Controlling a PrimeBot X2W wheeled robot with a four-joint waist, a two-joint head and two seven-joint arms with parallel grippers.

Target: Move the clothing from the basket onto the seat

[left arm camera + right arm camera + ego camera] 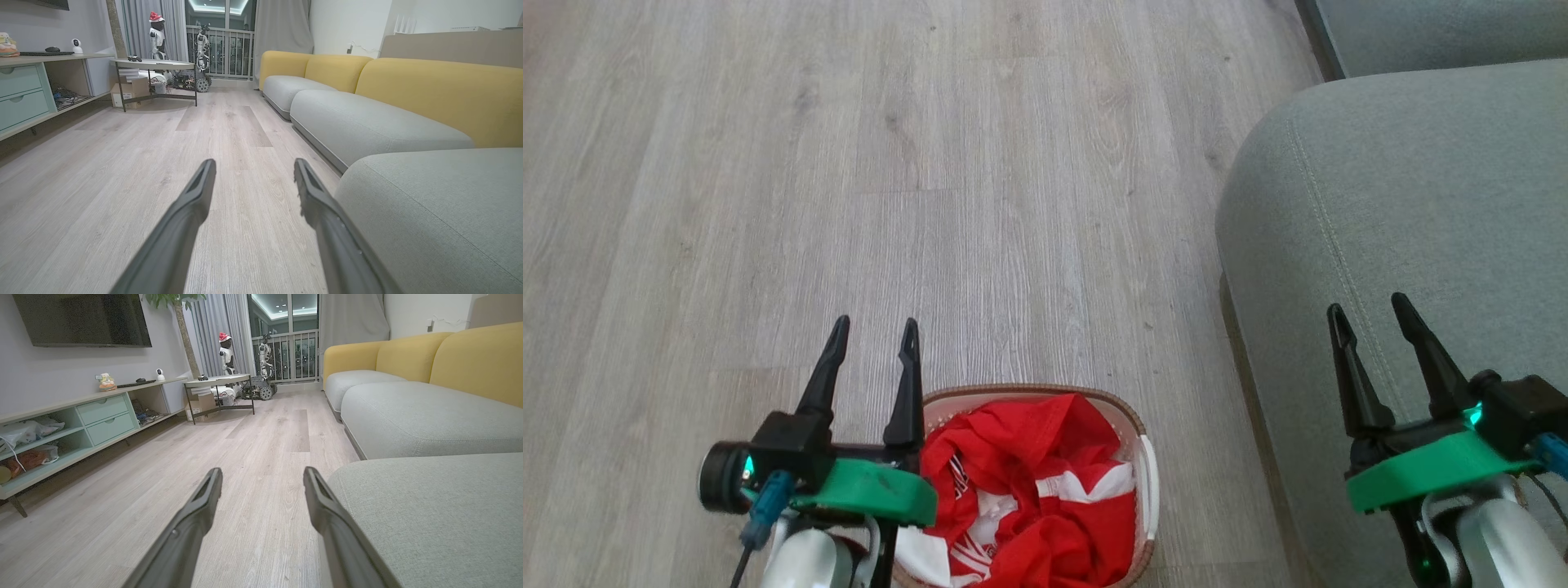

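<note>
Red clothing (1033, 490) with white bands lies crumpled in the white basket (1145, 457) with its brown woven rim, on the floor at the bottom middle of the head view. The grey-green seat (1405, 220) fills the right side, just right of the basket. My left gripper (872, 335) hovers open over the basket's left edge, fingers pointing away, nothing between them. My right gripper (1368, 309) is open and empty above the seat's near part. In the left wrist view my open left gripper (252, 167) points along the floor beside the seat (429, 208). In the right wrist view my right gripper (262, 475) is open beside the seat (433, 510).
Pale wood floor (890, 180) stretches ahead and to the left. More grey sofa cushions (359, 122) with yellow backs run along the right. A low cabinet (81, 424) lines the left wall, and a round table (153, 65) stands far ahead.
</note>
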